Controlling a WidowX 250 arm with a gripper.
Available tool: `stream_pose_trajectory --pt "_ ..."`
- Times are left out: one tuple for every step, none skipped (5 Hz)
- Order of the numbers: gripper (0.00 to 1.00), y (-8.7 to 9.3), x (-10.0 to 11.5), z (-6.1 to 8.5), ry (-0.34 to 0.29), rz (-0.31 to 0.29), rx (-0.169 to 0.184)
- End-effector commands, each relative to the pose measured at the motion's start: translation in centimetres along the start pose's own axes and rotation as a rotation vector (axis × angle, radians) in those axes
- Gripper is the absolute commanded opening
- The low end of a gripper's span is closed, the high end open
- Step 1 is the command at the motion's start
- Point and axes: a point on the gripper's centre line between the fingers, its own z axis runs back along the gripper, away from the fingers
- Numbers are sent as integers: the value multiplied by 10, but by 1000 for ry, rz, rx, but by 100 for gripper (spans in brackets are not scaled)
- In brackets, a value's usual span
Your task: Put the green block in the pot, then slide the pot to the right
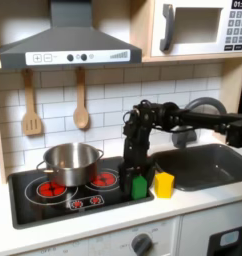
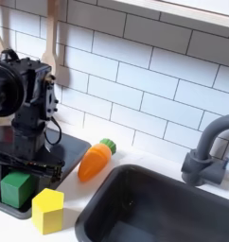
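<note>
Green block [image 2: 16, 188] sits flat and square on the stove edge – gripper [image 2: 29, 166] lowered around it, can't tell how far the jaws gape.

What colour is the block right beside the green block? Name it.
Yellow. The yellow block shows best in the second exterior view, beside the green block at the stovetop's edge.

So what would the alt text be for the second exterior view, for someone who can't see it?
A black robot arm's gripper is lowered around a small green block on a toy stovetop. A yellow block and a toy carrot lie on the white counter beside a dark sink with a grey faucet, against white tiles.
</note>
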Motion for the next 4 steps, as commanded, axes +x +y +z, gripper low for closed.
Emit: stream_pose_trajectory --pt "100 2 -1 -5 5 -22 -8" --pt "85 0 -3 -5 0 -36 -15" --pt "0 -2 -5 -4 -14 -46 -23" --pt "0 -1 -6 -2 -26 -44 -28"
